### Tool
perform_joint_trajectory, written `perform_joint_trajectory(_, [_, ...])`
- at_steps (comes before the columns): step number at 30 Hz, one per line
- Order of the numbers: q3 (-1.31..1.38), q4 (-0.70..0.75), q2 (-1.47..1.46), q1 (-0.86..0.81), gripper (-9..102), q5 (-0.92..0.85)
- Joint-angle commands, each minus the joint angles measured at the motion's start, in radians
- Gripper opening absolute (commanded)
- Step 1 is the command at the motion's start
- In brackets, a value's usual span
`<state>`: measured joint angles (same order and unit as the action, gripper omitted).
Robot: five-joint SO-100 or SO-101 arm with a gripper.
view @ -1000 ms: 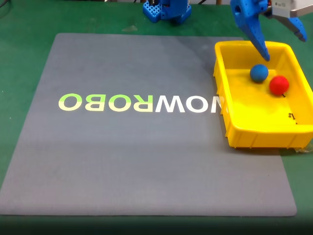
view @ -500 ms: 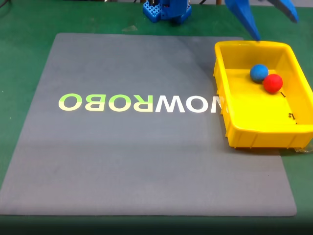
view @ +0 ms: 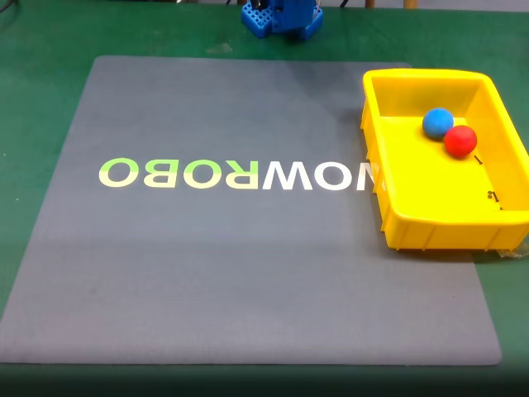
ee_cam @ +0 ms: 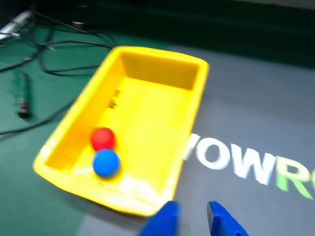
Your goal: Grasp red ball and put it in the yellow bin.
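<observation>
Grey matting (view: 248, 248) covers most of the green table (view: 33, 99) in the fixed view, with pale lettering (view: 235, 174) printed upside down across its middle. At the top edge, above the mat, stands the arm's blue base (view: 283, 16). Further right, the yellow bin (view: 388, 198) sits on the mat's right-hand side, its far right wall reaching past the mat edge. Inside it lie the blue ball (view: 437, 122) and, just to the right and a little nearer the camera, the red ball (view: 460, 141); the two touch or very nearly touch (the gap, if any, is too small to tell), and both rest on the bin floor toward its far end.

In the wrist view, black cables (ee_cam: 54, 46) trail over the green surface at the left. To their right the yellow bin (ee_cam: 147, 54) lies at a slant, with the red ball (ee_cam: 103, 138) and the blue ball (ee_cam: 106, 162) close together near the bin's lower left corner. Right of the bin the lettering (ee_cam: 236, 160) shows on the grey mat (ee_cam: 256, 98). Along the bottom edge, the gripper (ee_cam: 193, 219) shows as two blue fingertips (ee_cam: 170, 219) with a narrow gap between them and nothing held; it is outside the bin, beside its near corner.
</observation>
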<state>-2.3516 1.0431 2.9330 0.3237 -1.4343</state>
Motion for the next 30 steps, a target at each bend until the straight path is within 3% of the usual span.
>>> perform_joint_trajectory(1, [-0.100, 0.015, 0.144, -0.100, 0, -0.040])
perform_joint_trajectory(7, [-0.426, 0.089, 0.393, -0.232, 0, -0.124])
perform_joint_trajectory(15, [-0.646, 0.095, 0.393, -0.325, 0, -0.146])
perform_joint_trajectory(21, [-0.749, 0.115, 0.393, -0.325, 0, -0.130])
perform_joint_trajectory(30, [-0.750, 0.304, 0.393, -0.325, 0, -0.126])
